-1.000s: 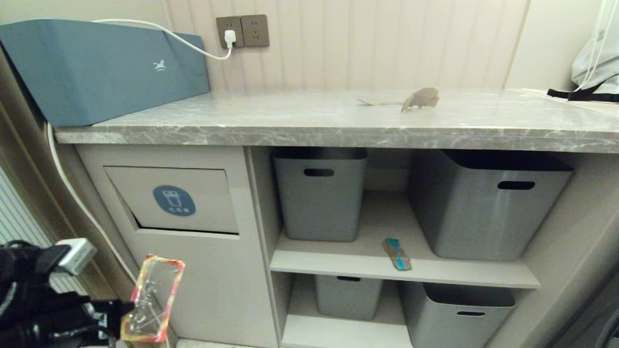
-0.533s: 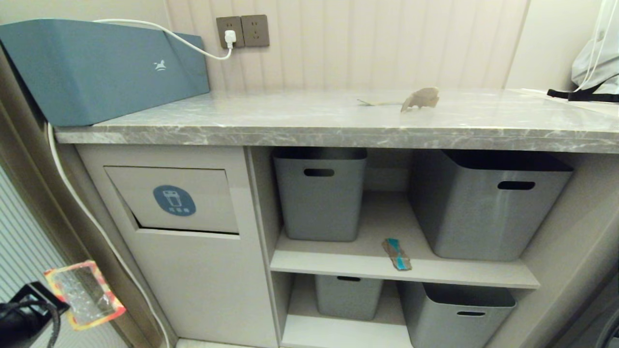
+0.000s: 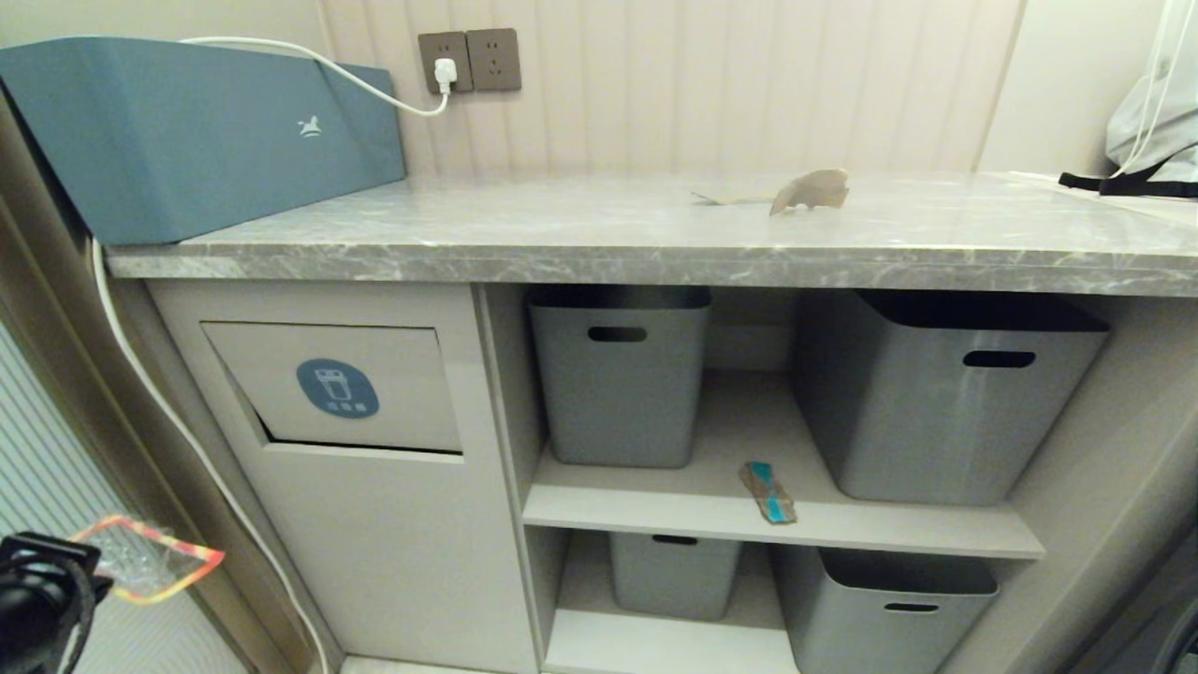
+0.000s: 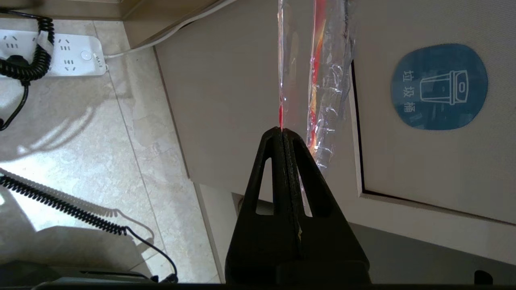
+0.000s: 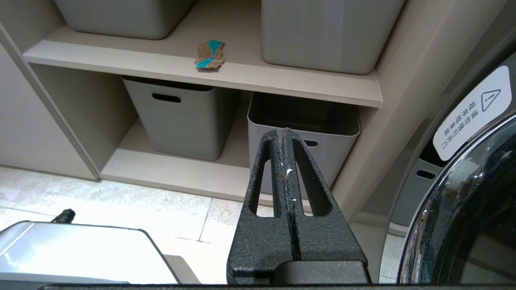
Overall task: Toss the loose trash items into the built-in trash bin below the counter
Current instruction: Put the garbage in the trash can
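My left gripper (image 3: 89, 560) is at the lower left, shut on the edge of a clear packet (image 3: 145, 560) with a red and yellow rim. The packet lies nearly flat, left of and below the built-in trash bin's flap (image 3: 402, 393) with its blue sticker (image 3: 337, 388). In the left wrist view the fingertips (image 4: 282, 131) pinch the packet (image 4: 328, 80), seen edge-on beside the sticker (image 4: 439, 86). A brown cardboard scrap (image 3: 812, 191) lies on the counter (image 3: 562, 253). A teal-printed scrap (image 3: 769, 492) (image 5: 209, 54) lies on the middle shelf. My right gripper (image 5: 284, 131) is shut and empty, low before the shelves.
A long blue box (image 3: 187, 131) sits on the counter's left end, and a white cable (image 3: 159, 402) hangs beside the cabinet. Grey tubs (image 3: 618, 374) (image 3: 945, 393) fill the shelves. A power strip (image 4: 60, 56) lies on the floor. A washer door (image 5: 463, 201) is at the right.
My left gripper has drawn back to the left and rolled its wrist. The packet went from upright in front of the cabinet to nearly flat at the lower left.
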You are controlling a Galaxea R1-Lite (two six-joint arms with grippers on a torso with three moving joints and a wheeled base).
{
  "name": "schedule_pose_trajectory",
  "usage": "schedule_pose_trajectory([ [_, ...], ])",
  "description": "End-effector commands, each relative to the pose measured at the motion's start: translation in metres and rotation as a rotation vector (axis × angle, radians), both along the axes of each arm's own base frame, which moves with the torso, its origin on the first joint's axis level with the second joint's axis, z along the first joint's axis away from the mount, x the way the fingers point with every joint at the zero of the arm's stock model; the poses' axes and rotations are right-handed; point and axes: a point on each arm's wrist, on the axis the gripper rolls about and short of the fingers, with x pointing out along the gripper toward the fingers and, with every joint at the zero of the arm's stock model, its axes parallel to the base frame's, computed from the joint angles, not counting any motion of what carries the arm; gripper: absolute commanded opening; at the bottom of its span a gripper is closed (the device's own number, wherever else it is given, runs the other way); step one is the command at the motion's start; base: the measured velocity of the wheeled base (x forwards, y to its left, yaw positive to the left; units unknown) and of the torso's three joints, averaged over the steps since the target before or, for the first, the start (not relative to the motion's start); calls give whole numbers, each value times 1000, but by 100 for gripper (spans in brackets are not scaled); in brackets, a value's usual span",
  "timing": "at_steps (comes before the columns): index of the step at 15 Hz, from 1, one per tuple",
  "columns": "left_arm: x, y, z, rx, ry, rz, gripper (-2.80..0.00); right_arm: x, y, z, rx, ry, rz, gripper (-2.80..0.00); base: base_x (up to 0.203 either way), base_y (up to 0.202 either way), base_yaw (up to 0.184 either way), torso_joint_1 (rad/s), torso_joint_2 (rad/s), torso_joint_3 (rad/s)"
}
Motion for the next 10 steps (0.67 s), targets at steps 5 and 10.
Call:
schedule_pose_trajectory([
  [5,51,14,-12,14,-4,32,-280,0,0,0,-1,3,0,-280,0,0,0,0,0,0],
  [10,120,-5,-4,-73,-129,-9,-280,0,0,0,-1,2,0,-280,0,0,0,0,0,0],
])
